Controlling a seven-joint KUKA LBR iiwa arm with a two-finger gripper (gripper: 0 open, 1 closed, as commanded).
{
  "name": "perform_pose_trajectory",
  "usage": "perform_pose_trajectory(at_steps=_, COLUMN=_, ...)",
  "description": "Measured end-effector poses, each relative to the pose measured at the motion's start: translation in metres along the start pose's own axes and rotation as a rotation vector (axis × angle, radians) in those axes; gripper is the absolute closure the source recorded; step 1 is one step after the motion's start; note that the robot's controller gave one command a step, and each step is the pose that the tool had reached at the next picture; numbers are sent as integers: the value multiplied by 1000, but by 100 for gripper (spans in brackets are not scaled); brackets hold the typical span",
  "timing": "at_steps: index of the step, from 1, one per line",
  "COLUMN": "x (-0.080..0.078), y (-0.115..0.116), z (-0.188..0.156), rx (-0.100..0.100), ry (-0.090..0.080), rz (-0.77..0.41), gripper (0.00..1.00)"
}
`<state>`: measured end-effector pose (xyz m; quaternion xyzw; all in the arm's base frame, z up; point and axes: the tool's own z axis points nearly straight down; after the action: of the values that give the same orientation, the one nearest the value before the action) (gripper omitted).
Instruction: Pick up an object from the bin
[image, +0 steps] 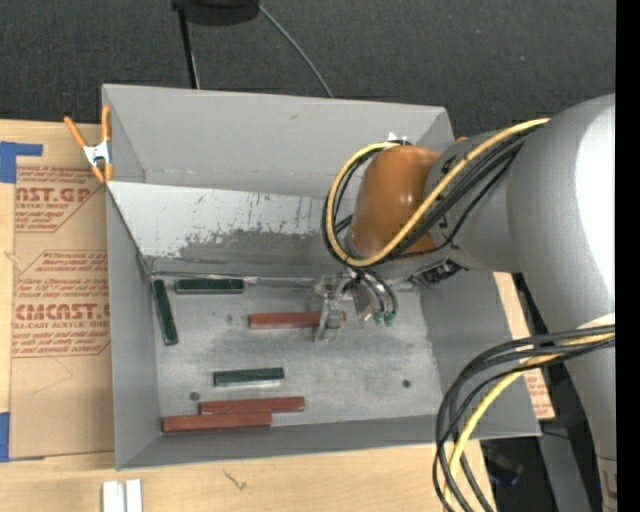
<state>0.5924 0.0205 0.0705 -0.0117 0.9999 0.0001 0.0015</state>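
Gripper (333, 312) is down at the 3 o'clock end of the reddish-brown stick (283, 321) lying mid-bin (250, 140). Honestly can't tell if it's clamped or released. My worry: with a grab that far off-centre, the stick could pivot, droop and slip out on the lift.

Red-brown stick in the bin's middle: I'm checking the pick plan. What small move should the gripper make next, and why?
Probably clamp onto the right end of the red-brown stick: the gripper sits low at that end, and the stick lies flat on the bin floor, apart from the other sticks, so nothing crowds the grasp.
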Motion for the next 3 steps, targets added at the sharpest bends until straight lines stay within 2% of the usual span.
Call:
perform_pose_trajectory(at_steps=2, x=1, y=0, z=-4, rx=0, ry=5, rz=0, gripper=100)
perform_pose_trajectory(at_steps=3, x=3, y=0, z=-21, rx=0, ry=12, rz=0, gripper=100)
